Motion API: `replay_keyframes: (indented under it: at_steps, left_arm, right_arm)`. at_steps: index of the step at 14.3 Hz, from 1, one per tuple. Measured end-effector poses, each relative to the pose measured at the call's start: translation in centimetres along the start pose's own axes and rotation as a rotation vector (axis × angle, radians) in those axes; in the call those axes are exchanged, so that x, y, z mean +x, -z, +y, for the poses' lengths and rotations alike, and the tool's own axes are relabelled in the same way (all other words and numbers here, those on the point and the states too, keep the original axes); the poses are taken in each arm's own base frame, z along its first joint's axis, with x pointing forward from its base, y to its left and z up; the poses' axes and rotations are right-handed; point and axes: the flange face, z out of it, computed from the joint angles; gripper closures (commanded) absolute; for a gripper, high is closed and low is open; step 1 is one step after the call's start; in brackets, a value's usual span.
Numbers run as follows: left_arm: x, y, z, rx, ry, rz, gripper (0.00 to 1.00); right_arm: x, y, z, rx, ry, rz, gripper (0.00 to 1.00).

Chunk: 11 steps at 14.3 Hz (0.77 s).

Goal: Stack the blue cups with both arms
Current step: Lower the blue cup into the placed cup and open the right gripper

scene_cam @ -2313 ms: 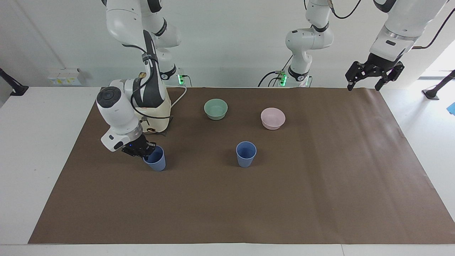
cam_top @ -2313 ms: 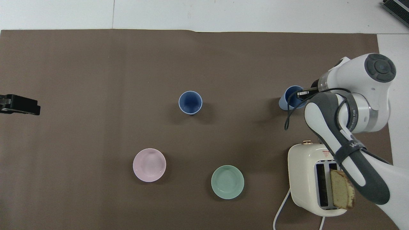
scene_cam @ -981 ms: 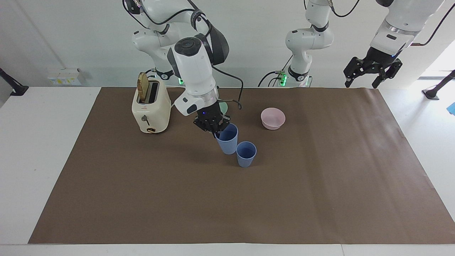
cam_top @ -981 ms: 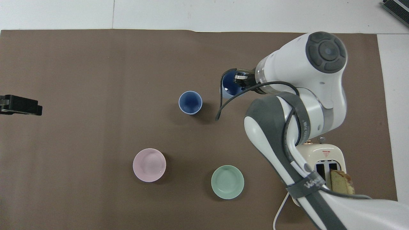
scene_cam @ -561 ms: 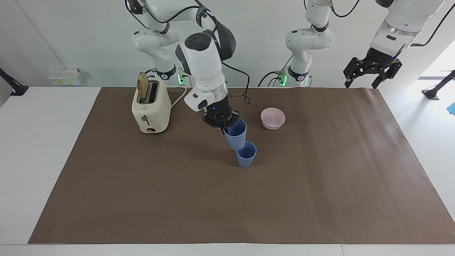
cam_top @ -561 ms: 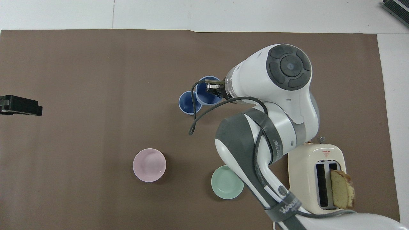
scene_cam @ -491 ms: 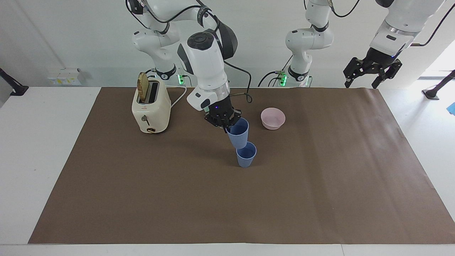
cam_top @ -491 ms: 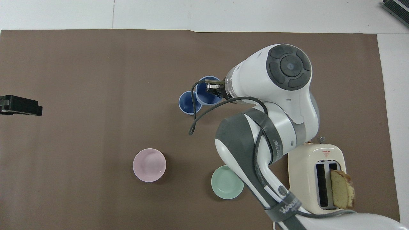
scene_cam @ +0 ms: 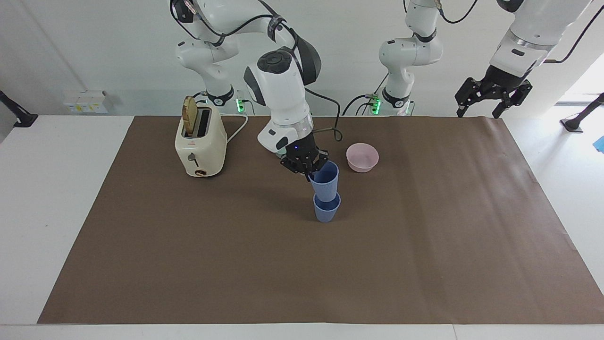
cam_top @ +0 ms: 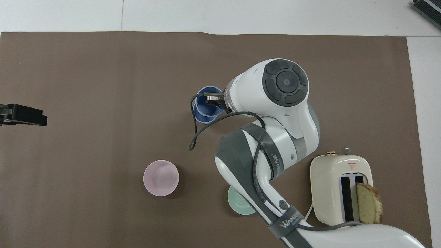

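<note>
Matte blue tapered cup (scene_cam: 324, 179) pinched by right end effector (scene_cam: 306, 164), over matching cup (scene_cam: 326, 210), left end effector (scene_cam: 490, 94) spread wide.

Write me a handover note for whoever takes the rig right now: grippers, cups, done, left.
Right gripper: shut on the rim of the upper blue cup, directly over the lower blue cup standing mid-mat.
Left gripper: open, waiting in the air over the mat's edge at its own end.
Done: one cup picked up and brought above the other; its base looks just inside the lower rim.
Left: lower fully, release, retract.
</note>
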Motion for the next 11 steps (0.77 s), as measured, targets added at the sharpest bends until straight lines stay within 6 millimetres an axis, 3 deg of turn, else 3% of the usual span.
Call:
replay_keyframes:
  at_steps: [5,11]
  left_arm:
    - [-0.1,0.0,0.0,0.0,0.0,0.0,0.0]
    - [-0.5,0.1,0.0,0.001,0.0,0.001,0.0]
  right_arm:
    - [0.2,-2.3,0.1,-0.009,-0.003,-0.013,1.0]
    - [-0.4,-3.8,-0.5,-0.016,0.009,-0.03,1.0]
